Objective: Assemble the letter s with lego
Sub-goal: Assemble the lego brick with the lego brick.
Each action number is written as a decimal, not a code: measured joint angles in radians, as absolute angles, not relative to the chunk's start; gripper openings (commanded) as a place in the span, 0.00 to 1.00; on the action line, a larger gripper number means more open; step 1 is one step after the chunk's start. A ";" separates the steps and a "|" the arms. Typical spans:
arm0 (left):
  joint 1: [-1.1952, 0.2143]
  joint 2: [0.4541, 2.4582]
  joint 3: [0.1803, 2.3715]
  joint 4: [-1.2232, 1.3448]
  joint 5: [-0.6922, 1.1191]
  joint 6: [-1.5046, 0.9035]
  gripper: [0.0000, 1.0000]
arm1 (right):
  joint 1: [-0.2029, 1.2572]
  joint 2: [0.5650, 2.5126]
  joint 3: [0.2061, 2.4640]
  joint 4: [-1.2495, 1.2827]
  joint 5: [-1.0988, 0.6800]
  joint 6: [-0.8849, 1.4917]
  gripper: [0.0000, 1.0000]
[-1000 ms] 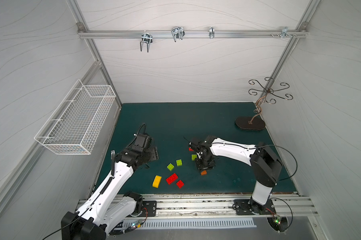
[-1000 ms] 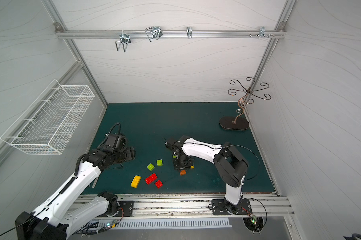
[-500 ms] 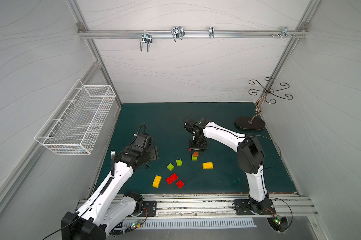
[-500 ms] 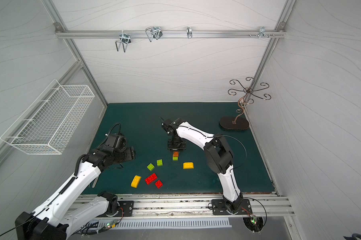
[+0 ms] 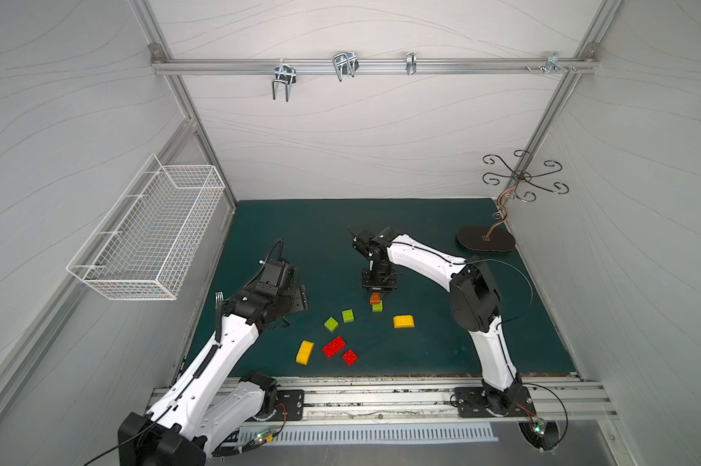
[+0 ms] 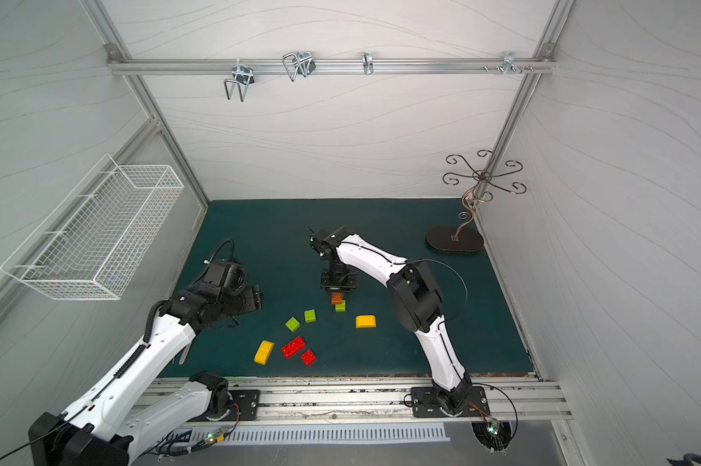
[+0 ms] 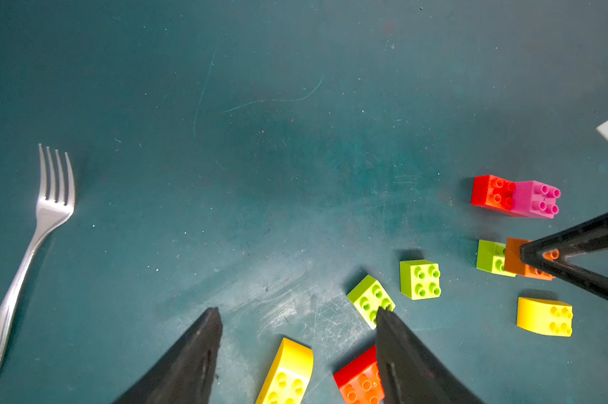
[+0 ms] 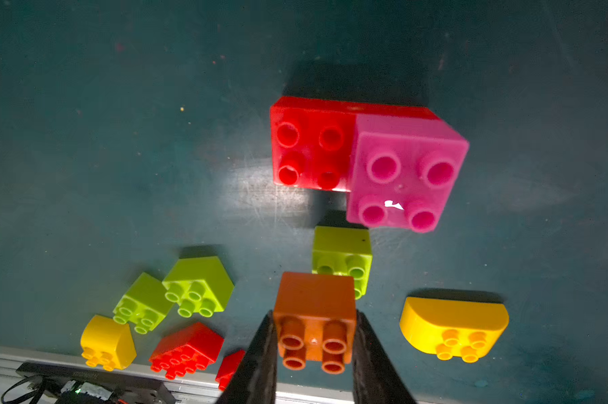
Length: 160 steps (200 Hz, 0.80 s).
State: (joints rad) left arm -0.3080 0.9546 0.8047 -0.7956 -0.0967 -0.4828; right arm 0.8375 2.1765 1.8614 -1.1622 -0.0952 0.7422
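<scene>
The right gripper (image 5: 377,291) has swung back from lower centre, jaws clamped on the orange-brown brick (image 5: 375,298) over a lime green brick (image 5: 377,307) mid-frame; the left gripper (image 7: 297,314) hangs open-jawed, empty; bare mat (image 5: 300,226) spreads across the upper frame

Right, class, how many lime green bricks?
3. First green brick and second green brick sit side by side mid-mat; third green brick is beside the orange brick held in the right hand. Arms may hide more.
</scene>
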 measured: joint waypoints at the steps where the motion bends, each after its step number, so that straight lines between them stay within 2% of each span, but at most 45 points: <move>1: -0.308 0.954 0.805 -0.795 -0.097 -0.483 0.73 | 0.838 2.178 1.861 -1.162 -0.096 0.742 0.00; 160: -0.308 0.944 0.805 -0.796 -0.097 -0.483 0.73 | 0.839 2.215 1.868 -1.170 -0.129 0.745 0.00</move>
